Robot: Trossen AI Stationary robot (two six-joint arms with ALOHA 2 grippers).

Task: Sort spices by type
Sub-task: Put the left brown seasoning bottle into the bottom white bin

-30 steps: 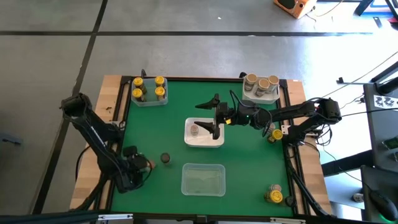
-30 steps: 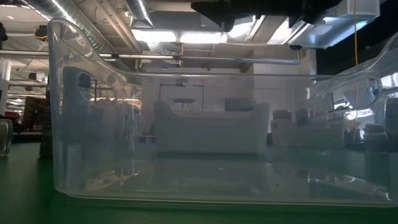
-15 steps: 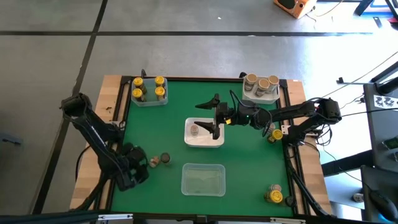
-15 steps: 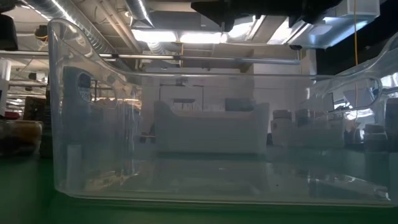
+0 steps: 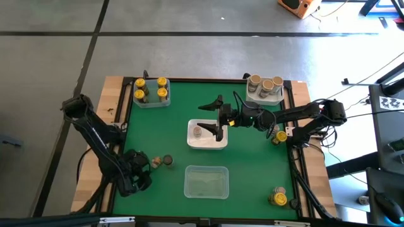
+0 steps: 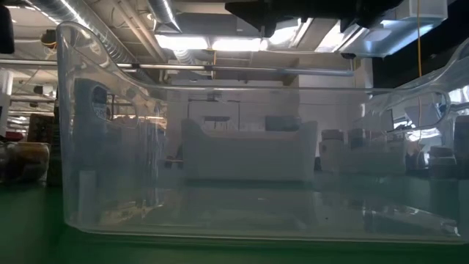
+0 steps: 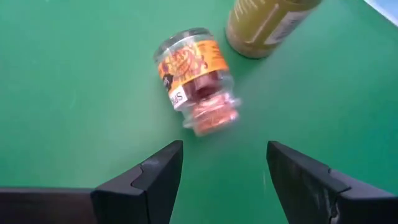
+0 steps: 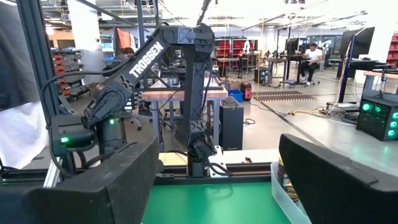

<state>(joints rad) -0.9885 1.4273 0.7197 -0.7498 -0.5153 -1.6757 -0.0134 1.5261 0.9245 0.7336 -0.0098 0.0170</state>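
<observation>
We judge the sorting about half done. On the green table (image 5: 252,183), the empty clear bin (image 5: 206,181) is the largest piece and holds nothing yet. The white bin (image 5: 207,140) carries one jar (image 5: 197,131), just under our right gripper (image 5: 218,116), whose jaws stand wide and hold nothing. The far-left bin (image 5: 151,101) already has four yellow-lidded jars (image 5: 150,89), and the far-right bin (image 5: 264,96) three tan-lidded jars (image 5: 265,83).

What is left: two yellow jars loose on the right side (image 5: 279,198) (image 5: 280,135), well apart from both jaws. Our left gripper (image 7: 221,171) is open and empty. Just ahead of its jaws a jar with orange label (image 7: 196,78) lies on its side, and a second jar (image 7: 264,25) stands just behind this one.
</observation>
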